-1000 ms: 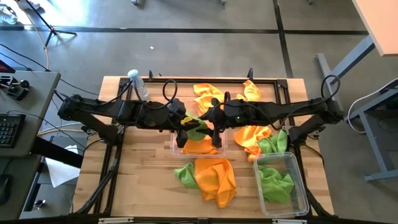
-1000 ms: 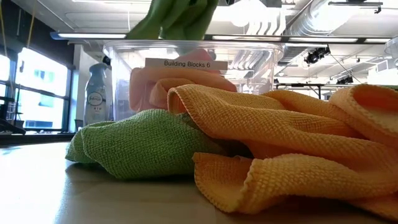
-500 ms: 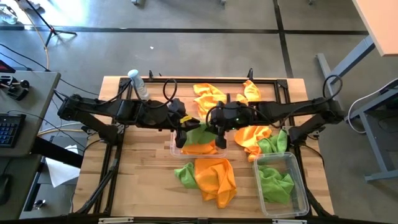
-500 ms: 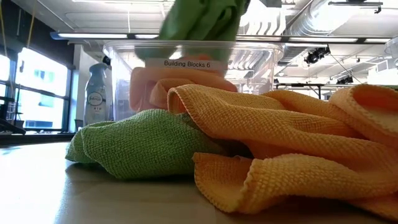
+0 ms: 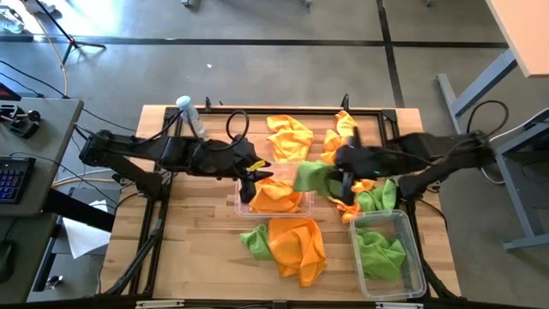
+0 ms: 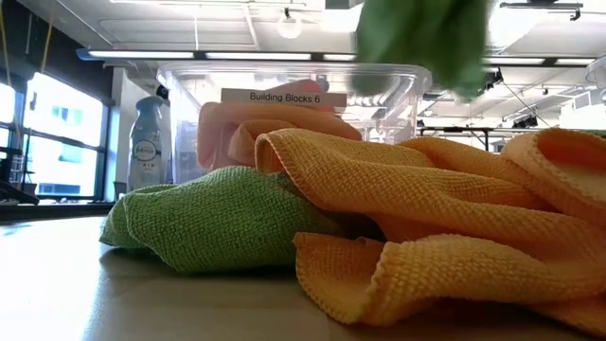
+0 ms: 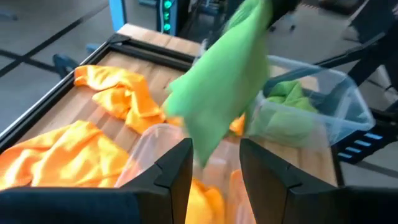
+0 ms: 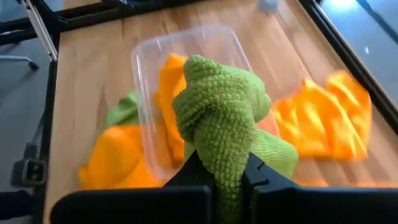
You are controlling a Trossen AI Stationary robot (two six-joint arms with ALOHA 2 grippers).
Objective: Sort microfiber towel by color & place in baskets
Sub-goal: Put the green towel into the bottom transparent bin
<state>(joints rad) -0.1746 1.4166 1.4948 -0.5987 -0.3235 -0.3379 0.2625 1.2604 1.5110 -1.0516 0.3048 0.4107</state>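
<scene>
Right arm has a green towel up in the air between the two tubs

Wooden table [image 5: 197,249] holds two clear plastic rectangular baskets: middle one [image 5: 243,206] with orange cloth, right one [image 5: 413,257] with green. Right gripper [image 5: 346,182] is clamped on a lime green fuzzy microfiber towel [image 5: 310,176]; left gripper [image 5: 251,178], fingers apart, hangs over the middle basket.

The wooden table [image 5: 197,249] serves as the reference. A spray bottle [image 5: 190,116] stands at its far-left corner. Off its left edge stands a grey desk [image 5: 34,154] carrying a keyboard [image 5: 10,178]. The spray bottle [image 6: 148,142] stands on the table — high and low views.
</scene>
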